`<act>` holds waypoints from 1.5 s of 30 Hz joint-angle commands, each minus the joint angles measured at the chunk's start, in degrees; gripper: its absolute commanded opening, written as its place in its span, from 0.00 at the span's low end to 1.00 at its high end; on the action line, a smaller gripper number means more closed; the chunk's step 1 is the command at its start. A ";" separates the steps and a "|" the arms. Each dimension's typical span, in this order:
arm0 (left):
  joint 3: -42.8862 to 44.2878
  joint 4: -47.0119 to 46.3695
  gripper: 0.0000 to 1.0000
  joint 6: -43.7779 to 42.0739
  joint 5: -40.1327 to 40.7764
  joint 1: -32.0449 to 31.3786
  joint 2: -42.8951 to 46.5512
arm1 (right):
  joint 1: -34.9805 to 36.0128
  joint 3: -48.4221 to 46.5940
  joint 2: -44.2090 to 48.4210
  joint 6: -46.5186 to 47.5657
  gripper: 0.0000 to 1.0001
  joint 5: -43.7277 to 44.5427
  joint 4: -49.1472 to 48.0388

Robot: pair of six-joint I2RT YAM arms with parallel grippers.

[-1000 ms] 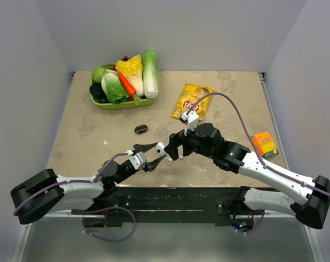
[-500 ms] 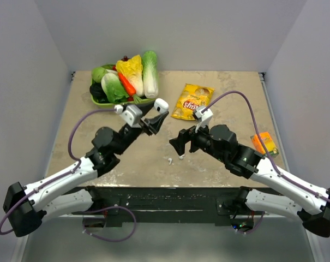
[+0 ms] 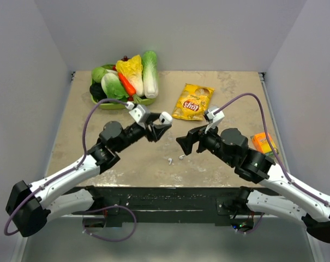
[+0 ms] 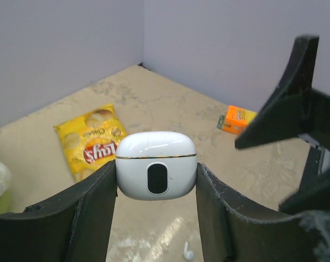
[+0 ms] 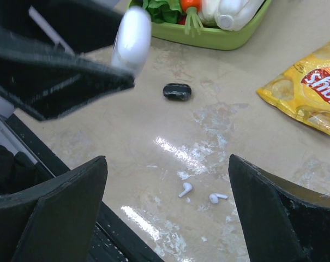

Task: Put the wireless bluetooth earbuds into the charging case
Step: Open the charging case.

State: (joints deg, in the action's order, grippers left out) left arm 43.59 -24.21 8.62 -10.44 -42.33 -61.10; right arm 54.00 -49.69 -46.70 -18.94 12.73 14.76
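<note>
A closed white charging case (image 4: 156, 164) with a dark oval on its front is held in the air, my left gripper (image 4: 156, 183) shut on its sides. From above, the case (image 3: 165, 116) hangs over the table's middle in the left gripper (image 3: 161, 121). Two white stemmed earbuds (image 5: 185, 189) (image 5: 216, 197) lie loose on the table, below and between the arms; the top view shows these earbuds (image 3: 169, 161) (image 3: 181, 157) too. My right gripper (image 5: 166, 161) is open and empty above them, and in the top view this gripper (image 3: 184, 143) faces the case.
A small dark oval object (image 5: 177, 91) lies on the table behind the earbuds. A green tray of vegetables (image 3: 123, 103) stands at the back left. A yellow chips bag (image 3: 192, 101) lies behind the grippers, and an orange box (image 3: 264, 144) sits at the right edge.
The left arm has lifted the case from near the front edge up toward the table's middle. The right gripper has moved up and a little to the right.
</note>
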 commanded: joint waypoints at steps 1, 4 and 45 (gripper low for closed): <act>-8.69 -5.15 0.00 1.41 5.14 -7.73 6.95 | 0.14 0.82 1.61 1.01 0.96 3.35 -0.26; -12.56 -4.80 0.00 0.25 10.35 -12.50 7.49 | 0.14 0.39 0.47 1.19 0.96 2.91 -0.09; -21.26 -22.45 0.00 -8.36 10.88 -13.13 10.56 | 0.14 -2.16 -2.43 -2.33 0.98 3.53 -1.75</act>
State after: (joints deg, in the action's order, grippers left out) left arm 25.69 -37.23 2.70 3.62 -55.61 -51.31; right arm 54.02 -51.18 -50.46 -17.80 15.70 15.66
